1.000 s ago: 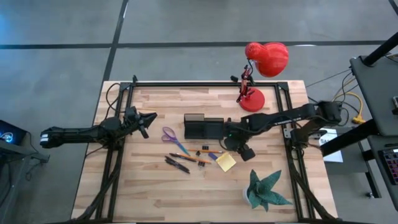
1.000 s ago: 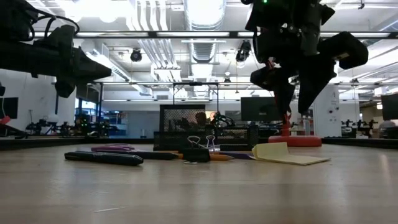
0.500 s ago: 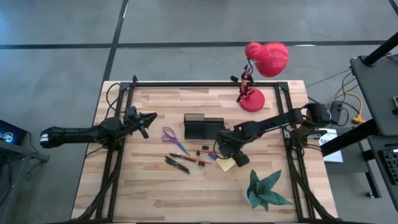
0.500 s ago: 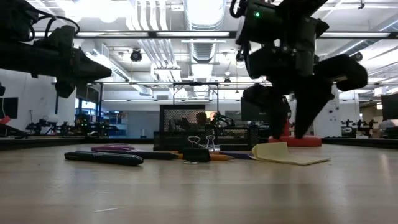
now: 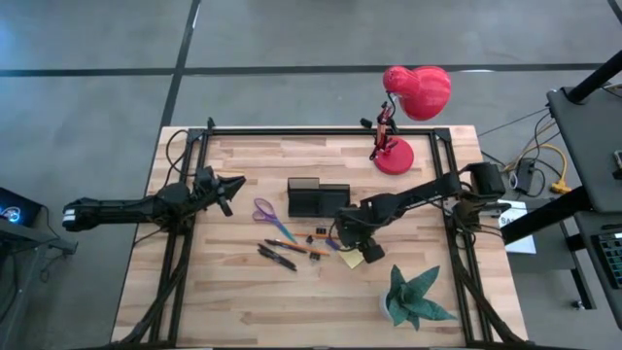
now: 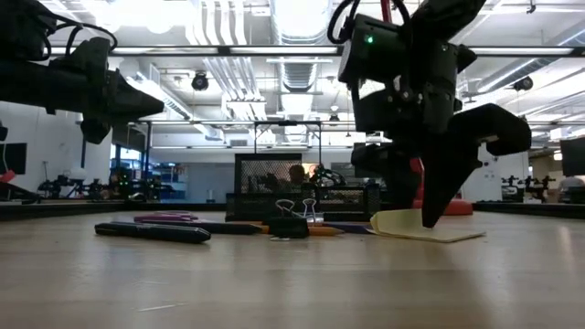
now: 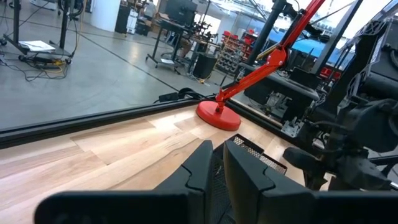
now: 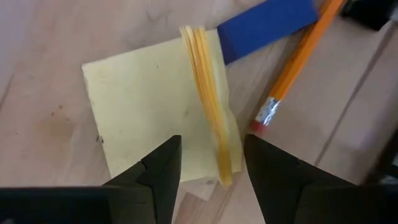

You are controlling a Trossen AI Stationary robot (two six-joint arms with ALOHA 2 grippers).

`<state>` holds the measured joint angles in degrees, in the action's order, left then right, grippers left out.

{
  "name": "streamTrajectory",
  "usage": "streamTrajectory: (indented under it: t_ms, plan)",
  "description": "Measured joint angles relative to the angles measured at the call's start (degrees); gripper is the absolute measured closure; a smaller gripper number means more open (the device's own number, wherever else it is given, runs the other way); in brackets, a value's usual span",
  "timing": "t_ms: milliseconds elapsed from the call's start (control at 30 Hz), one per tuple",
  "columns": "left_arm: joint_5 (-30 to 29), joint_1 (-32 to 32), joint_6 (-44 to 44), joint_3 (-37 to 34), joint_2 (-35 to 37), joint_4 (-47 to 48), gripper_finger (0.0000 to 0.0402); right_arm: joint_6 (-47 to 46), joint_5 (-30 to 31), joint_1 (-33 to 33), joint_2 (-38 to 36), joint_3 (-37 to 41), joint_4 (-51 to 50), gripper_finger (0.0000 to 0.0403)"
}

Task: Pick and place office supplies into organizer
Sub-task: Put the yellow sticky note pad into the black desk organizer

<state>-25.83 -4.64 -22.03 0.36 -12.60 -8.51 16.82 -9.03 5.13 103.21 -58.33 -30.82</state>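
Pick-up step: right gripper (image 8: 206, 163), lower centre of the wrist frame, fingers spread, empty, straddles the square yellow sticky-note pad (image 8: 163, 106). Next, probably closing squarely on its raised edge.

Left gripper (image 5: 229, 188), fingers shut, waits at middle left.

The organizer (image 5: 318, 199) sits near the middle of the table (image 5: 243, 301); the lamp (image 5: 397, 156) stands at its 2 o'clock, well apart; the scissors (image 5: 266, 213) lie at its 8 o'clock; the pens (image 5: 277, 256) lie at its 7 o'clock; the sticky-note pad (image 5: 351, 260) lies at its 5 o'clock, under the right pincer (image 5: 356, 249); the paper plant (image 5: 413, 297) stands at the pad's 4 o'clock; the left pincer (image 5: 229, 184) hangs at the organizer's 9 o'clock.
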Motion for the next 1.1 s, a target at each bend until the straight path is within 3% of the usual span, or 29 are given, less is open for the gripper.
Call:
streamTrajectory:
  t_ms: [200,467,567,700,900,1100]
  plan:
    - [0.0,0.0,-0.01,0.0,0.0,0.0,0.0377,-1.68,0.03,-0.02,0.08,-0.04,-0.29,0.0274]
    - [0.0,0.0,0.0,0.0,0.0,0.02,0.0377,-2.11,-0.3,-0.02,0.06,-0.07,-0.61,0.0359]
    - [-0.01,0.0,0.0,0.0,0.0,0.0,0.0377,-5.0,-3.85,-0.27,-0.47,-0.61,-3.04,0.0388]
    - [0.0,0.0,-0.01,0.0,-0.02,0.02,0.0377,-11.05,-7.51,-1.57,-5.1,-2.2,-4.95,0.0394]
    - [-0.02,0.0,0.0,0.0,0.07,-0.01,0.0377,-15.78,1.08,-5.49,-14.34,-3.75,-2.57,0.0394]
    - [0.0,0.0,0.01,0.0,0.07,0.0,0.0377,-17.96,12.05,-12.1,-14.64,-3.9,-2.0,0.0394]
